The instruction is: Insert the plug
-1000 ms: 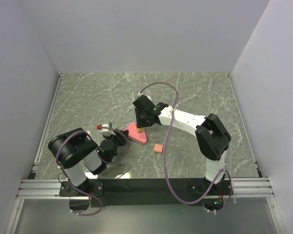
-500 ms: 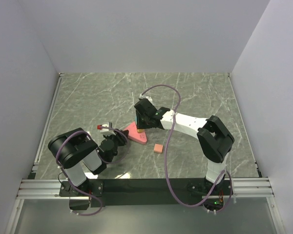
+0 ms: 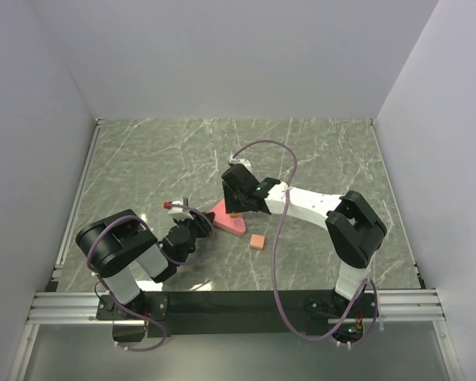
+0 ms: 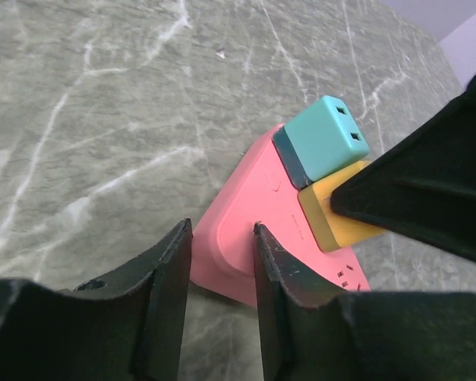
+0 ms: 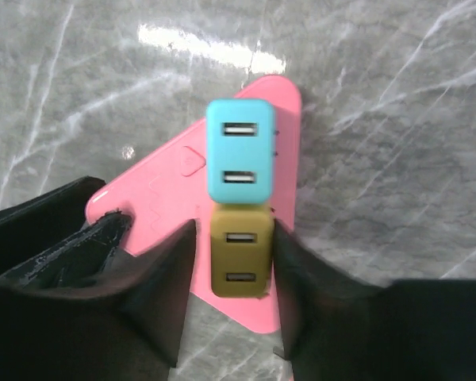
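Pincers first: from the top camera, the left pincer (image 3: 198, 226) reaches the near-left corner of the pink socket block (image 3: 232, 225), which lies flat on the tabletop (image 3: 325, 151). The right pincer (image 3: 235, 211) comes down onto the block's upper face from its far side, and a small pink cube (image 3: 258, 241) sits apart, to the right of the block and nearer the bases. Judgement: one arm braces the block so the other can press down without it sliding. Left wrist view: the left pincer's fingers (image 4: 170, 270) are clamped on the block's rounded corner, with pink filling the space between them. On the block stand a teal plug (image 4: 325, 135) and, touching it, a yellow plug (image 4: 321, 218), with a finger of the right pincer lying over the yellow one. Right wrist view: the right pincer's fingers (image 5: 317, 302) flank the yellow plug (image 5: 238, 262), one against its side and the other a hair off, so whether they are pressing cannot be told. The yellow plug appears seated on the block beside the teal one, so insertion is judged at or near completion. How deep the prongs sit is hidden.
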